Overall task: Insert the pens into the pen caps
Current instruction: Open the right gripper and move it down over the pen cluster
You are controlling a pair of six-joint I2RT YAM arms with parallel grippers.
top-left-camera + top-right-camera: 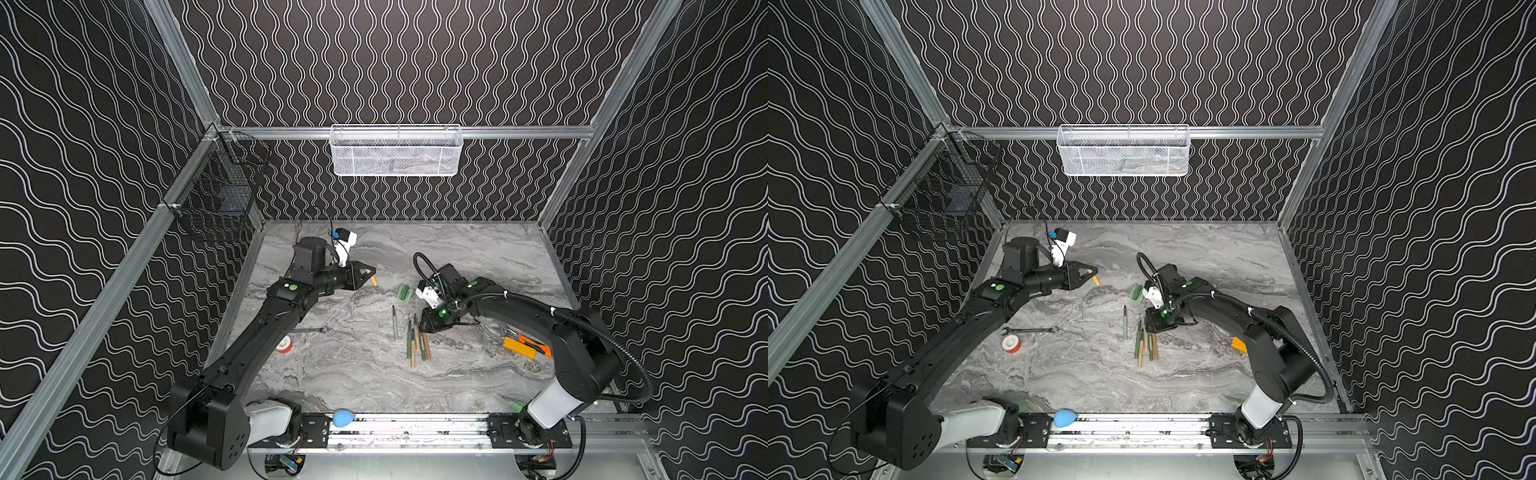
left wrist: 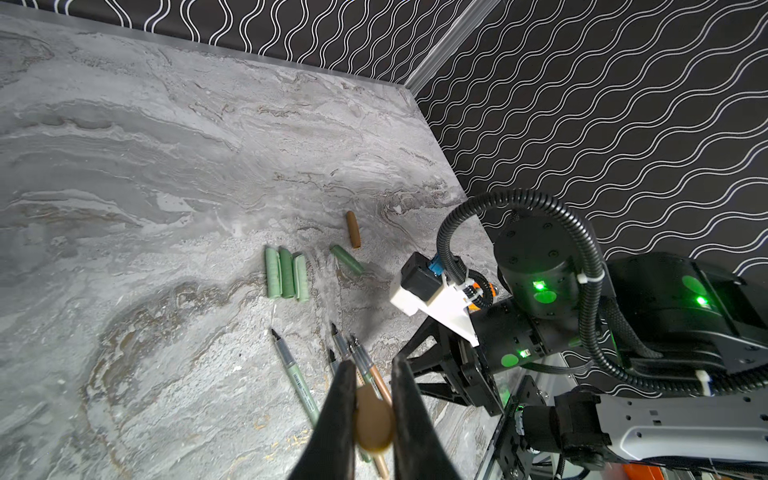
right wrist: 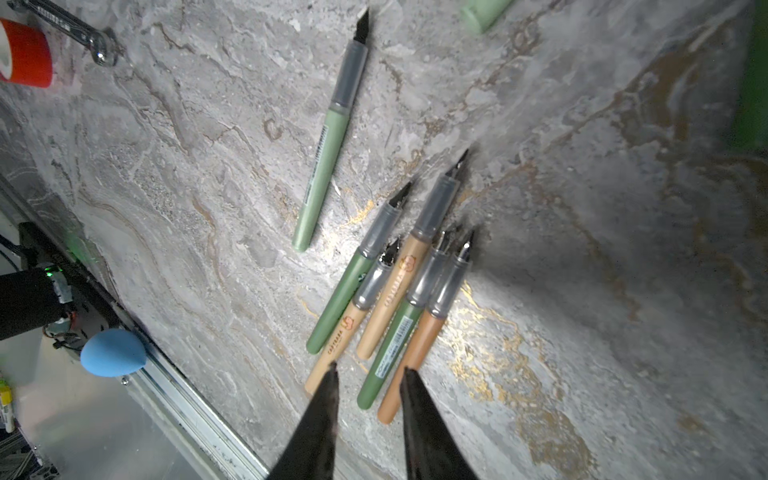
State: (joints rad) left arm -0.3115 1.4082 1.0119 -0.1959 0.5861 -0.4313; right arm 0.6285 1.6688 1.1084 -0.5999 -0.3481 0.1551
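Observation:
My left gripper [image 1: 371, 275] [image 2: 372, 368] hangs above the table at the back left, shut on a tan pen cap [image 2: 374, 419] [image 1: 373, 280]. Three green pen caps [image 2: 286, 277] [image 1: 404, 292] lie side by side mid-table. Beyond them in the left wrist view lie another green cap [image 2: 347, 259] and a brown cap [image 2: 353, 229]. Several pens [image 3: 395, 291] [image 1: 417, 345] lie bunched together, with a lone pale green pen [image 3: 328, 141] [image 1: 395, 324] beside them. My right gripper [image 3: 370, 368] [image 1: 423, 327] hovers open over the bunch's rear ends, its jaws either side of a dark green pen [image 3: 386, 353].
A silver wrench [image 1: 309, 330] and a red and white tape roll [image 1: 284, 345] lie on the left. A yellow-orange utility knife [image 1: 523, 347] lies under the right arm. A white mesh basket [image 1: 397, 151] and a black wire basket [image 1: 220, 195] hang on the walls. A blue egg-shaped object [image 1: 343, 417] sits on the front rail.

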